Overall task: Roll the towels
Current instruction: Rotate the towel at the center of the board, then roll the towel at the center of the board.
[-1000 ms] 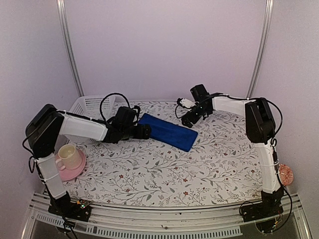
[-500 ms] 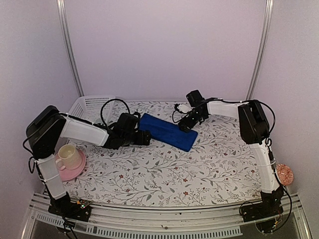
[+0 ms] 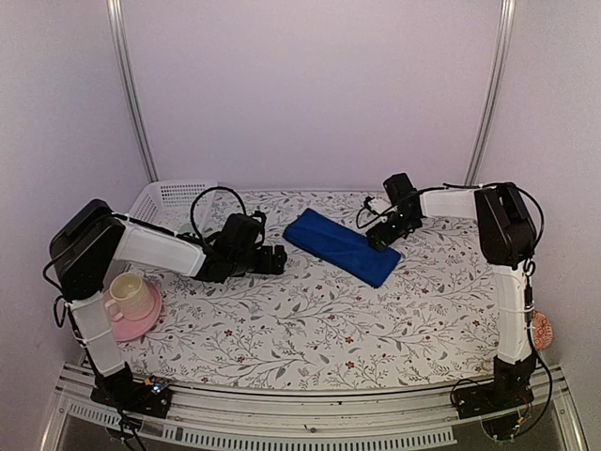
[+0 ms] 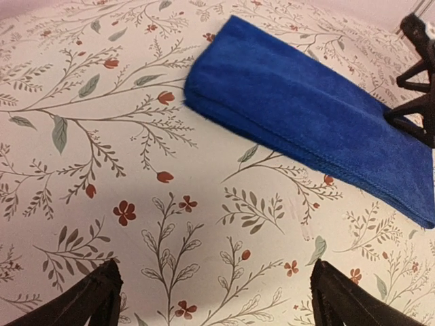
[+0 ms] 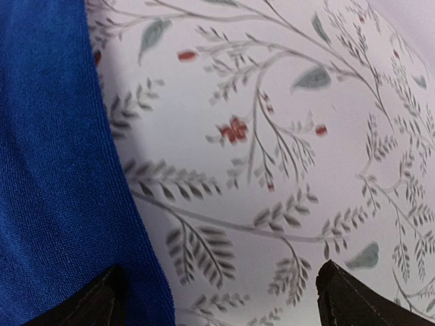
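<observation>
Royal-blue folded cloth towel (image 3: 340, 246) lies flat at 12 o'clock on floral tabletop (image 3: 310, 319). L gripper (image 3: 277, 260) is near its 9 o'clock end, R gripper (image 3: 383, 241) at its 3 o'clock end. Both are spread wide and empty. Rec.: R pinches all layers at short edge and rolls tight; L steadies opp. end.

Top external: high at the near side, looking down over the whole floral table (image 3: 310, 329). Left wrist: low, close, aimed rightward at blue towel (image 4: 306, 115). Right wrist: much closer, angled down on its edge. Shared across all three: that towel.
</observation>
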Available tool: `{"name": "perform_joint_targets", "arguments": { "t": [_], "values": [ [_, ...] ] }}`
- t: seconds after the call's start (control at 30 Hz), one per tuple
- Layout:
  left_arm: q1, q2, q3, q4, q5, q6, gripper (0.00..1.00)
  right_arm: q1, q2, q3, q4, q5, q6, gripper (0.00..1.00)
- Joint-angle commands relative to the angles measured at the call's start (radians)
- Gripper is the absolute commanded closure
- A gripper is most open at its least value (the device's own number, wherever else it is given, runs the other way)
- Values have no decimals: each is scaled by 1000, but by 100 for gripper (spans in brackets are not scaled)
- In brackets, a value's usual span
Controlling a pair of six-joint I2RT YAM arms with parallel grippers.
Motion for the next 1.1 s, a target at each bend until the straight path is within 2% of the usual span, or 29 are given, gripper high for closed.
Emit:
{"name": "perform_joint_targets", "arguments": {
  "t": [0.0,0.17,0.33,0.47,0.6,0.87,1.07],
  "values": [
    [-17,14,-15,48,9,-11,3,-36,-90,-196,-141,34,-11,1],
    [-16,20,-31,71,22,-16,3,5,-204,-374,-192,-47,-57,1],
    [-17,6,-46,74,21,-13,3,99,-315,-427,-228,-58,-97,1],
    [-18,-5,-47,71,19,-14,3,96,-336,-317,-245,38,-102,1],
    [-21,6,-40,72,20,-18,3,77,-287,-143,-244,86,-107,1],
    [-37,40,-10,92,42,20,3,71,-53,195,-173,191,-103,1],
    [-50,40,-13,105,46,49,3,68,108,281,-100,220,-112,1]
  ]
}}
